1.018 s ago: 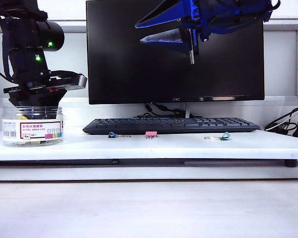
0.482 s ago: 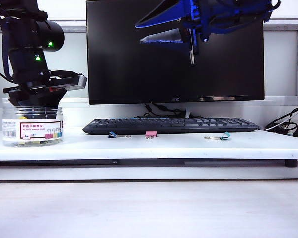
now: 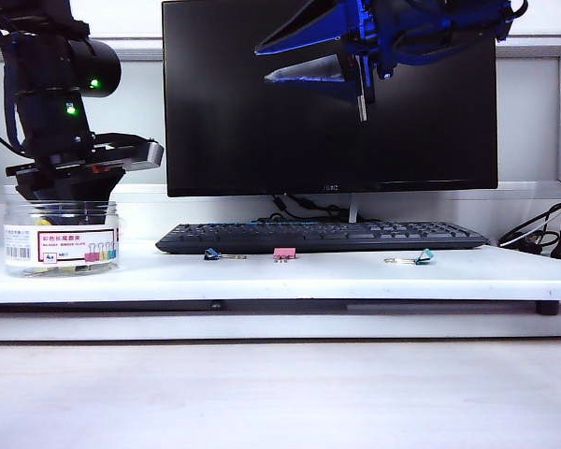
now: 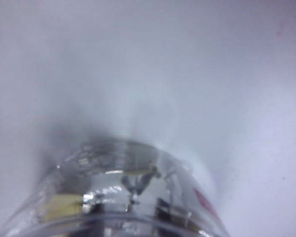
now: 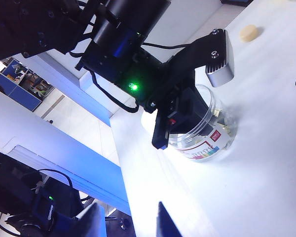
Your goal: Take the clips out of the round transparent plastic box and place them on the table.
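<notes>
Nothing moved, left gripper [image 3: 64,192] inside round transparent plastic box [image 3: 62,238]

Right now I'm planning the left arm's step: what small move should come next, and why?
Probably close the left gripper on a small yellow binder clip and lift. It sits inside the mouth of the round transparent plastic jar, where clips remain. The right gripper hangs open high before the black monitor.

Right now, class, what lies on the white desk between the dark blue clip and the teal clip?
Exterior view: one pink binder clip, before the black keyboard.

Yellow clips [image 3: 45,223] inside upright jar [image 3: 62,239]
</notes>
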{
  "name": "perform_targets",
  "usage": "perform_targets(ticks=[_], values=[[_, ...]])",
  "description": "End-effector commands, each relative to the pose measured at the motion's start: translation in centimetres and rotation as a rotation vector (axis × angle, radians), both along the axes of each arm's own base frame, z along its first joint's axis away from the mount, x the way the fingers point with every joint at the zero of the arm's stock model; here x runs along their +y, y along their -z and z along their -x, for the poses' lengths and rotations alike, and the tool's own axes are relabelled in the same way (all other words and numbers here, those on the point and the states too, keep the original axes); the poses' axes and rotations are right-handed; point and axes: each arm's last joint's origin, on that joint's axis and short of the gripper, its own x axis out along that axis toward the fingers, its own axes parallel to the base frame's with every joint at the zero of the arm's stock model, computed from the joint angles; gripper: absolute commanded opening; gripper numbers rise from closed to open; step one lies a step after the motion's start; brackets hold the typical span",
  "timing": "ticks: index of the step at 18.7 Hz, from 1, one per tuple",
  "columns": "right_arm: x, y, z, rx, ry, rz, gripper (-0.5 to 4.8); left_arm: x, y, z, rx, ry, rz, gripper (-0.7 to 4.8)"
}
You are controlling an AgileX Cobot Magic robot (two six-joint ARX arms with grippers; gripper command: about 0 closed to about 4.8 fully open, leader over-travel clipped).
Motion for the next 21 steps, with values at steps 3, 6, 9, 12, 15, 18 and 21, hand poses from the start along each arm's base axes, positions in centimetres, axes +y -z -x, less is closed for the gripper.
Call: perform_targets(ticks=[3, 6, 9, 12, 15, 18, 21], values=[[0.04, -0.32, 0.04, -0.022, -0.004, -0.006, 1.48, -0.01, -0.22, -0.05, -0.014, 0.003, 0.014, 1.42], [0.04, -0.32, 0.04, -0.031, -0.005, -0.005, 1.48, -0.01, -0.22, -0.04, -0.014, 0.003, 0.014, 1.42], [0.04, -0.32, 0.04, -0.033, -0.006, -0.005, 1.48, -0.01, -0.22, -0.04, -0.014, 0.003, 0.013, 1.15], [0.04, -0.31, 0.04, -0.032, -0.005, -0.004, 1.48, -0.01, -0.22, -0.04, -0.013, 0.003, 0.013, 0.99], [0.04, -0.32, 0.04, -0.033, -0.005, -0.005, 1.48, -0.02, -0.21, -0.02, -0.011, 0.003, 0.013, 0.88], [0.04, -0.32, 0.04, -0.033, -0.005, -0.005, 1.48, 0.0, -0.3, 0.03, -0.013, 0.002, 0.01, 0.55], [0.04, -0.32, 0.04, -0.033, -0.005, -0.005, 1.48, 0.06, -0.96, 0.27, -0.033, 0.002, 0.014, 0.23]])
